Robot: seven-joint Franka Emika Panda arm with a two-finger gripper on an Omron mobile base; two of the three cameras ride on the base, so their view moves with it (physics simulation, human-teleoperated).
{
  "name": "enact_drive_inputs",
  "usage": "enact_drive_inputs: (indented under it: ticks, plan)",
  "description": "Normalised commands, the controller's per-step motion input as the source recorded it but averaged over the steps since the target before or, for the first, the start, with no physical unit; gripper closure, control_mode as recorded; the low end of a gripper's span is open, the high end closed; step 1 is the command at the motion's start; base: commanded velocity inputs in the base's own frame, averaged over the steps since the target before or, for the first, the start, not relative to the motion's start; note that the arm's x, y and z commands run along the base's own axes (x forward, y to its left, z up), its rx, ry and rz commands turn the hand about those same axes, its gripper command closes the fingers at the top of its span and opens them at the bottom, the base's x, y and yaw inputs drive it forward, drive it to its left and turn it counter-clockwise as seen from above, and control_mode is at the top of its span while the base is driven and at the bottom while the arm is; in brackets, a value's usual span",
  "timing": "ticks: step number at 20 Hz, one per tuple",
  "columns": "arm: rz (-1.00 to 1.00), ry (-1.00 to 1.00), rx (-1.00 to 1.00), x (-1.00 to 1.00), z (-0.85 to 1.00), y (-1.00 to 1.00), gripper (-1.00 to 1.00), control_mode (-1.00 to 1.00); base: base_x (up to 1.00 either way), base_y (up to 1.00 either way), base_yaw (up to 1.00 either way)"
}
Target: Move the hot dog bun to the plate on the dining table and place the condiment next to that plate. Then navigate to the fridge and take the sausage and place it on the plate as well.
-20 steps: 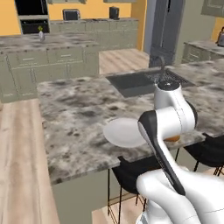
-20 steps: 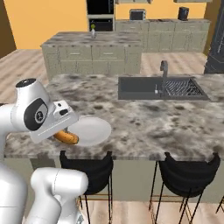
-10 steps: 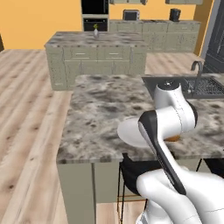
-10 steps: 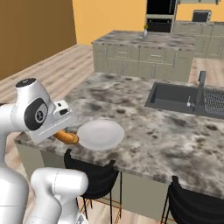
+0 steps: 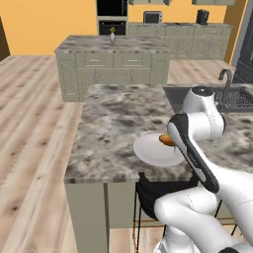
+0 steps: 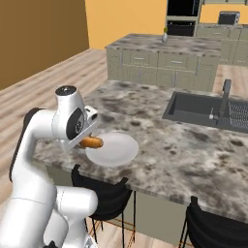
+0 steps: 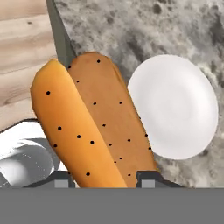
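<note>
My gripper [image 7: 103, 177] is shut on the hot dog bun [image 7: 96, 127], an orange-brown speckled bun that sticks out lengthwise from between the fingers. In the base views the bun [image 6: 92, 142] [image 5: 166, 140] hangs at the edge of the white plate [image 6: 112, 149] [image 5: 155, 149], just above the marble dining table [image 6: 160, 155]. In the hand view the plate [image 7: 175, 105] lies bare to the right of the bun. The sausage is out of view. A small yellow-topped bottle [image 5: 112, 34] stands on the far island; I cannot tell whether it is the condiment.
A sink [image 6: 193, 106] with a faucet [image 6: 224, 97] is sunk into the table to the right of the plate. Black stools [image 6: 104, 193] stand under the near edge. Beyond open wood floor is a second island [image 5: 113, 54], then wall cabinets with an oven [image 5: 111, 15].
The whole scene has shifted in both base views, so the base has driven along the table. The arm's pose has changed too; the bun is still in the gripper.
</note>
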Motion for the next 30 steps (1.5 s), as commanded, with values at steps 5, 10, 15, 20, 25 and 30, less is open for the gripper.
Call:
enact_drive_inputs:
  ticks: [5, 10, 15, 20, 25, 30]
  plan:
    - [0.28, 0.26, 0.0, 0.65, -0.2, -0.39, 1.0, -1.0, 0.0, 0.0, 0.0]
    - [0.22, 0.21, 0.0, 0.62, -0.3, -0.33, 1.0, -1.0, 0.0, 0.0, 0.0]
    - [0.2, 0.17, 0.0, 0.73, -0.47, -0.1, 1.0, -1.0, 0.0, 0.0, 0.0]
    - [0.15, 0.12, 0.0, 0.62, -0.57, -0.01, 1.0, -1.0, 0.0, 0.0, 0.0]
    - [0.03, 0.07, 0.0, 0.38, -0.39, 0.0, 1.0, -1.0, 0.0, 0.0, 0.0]
    - [-0.03, 0.0, 0.0, 0.22, -0.32, 0.12, 1.0, -1.0, 0.0, 0.0, 0.0]
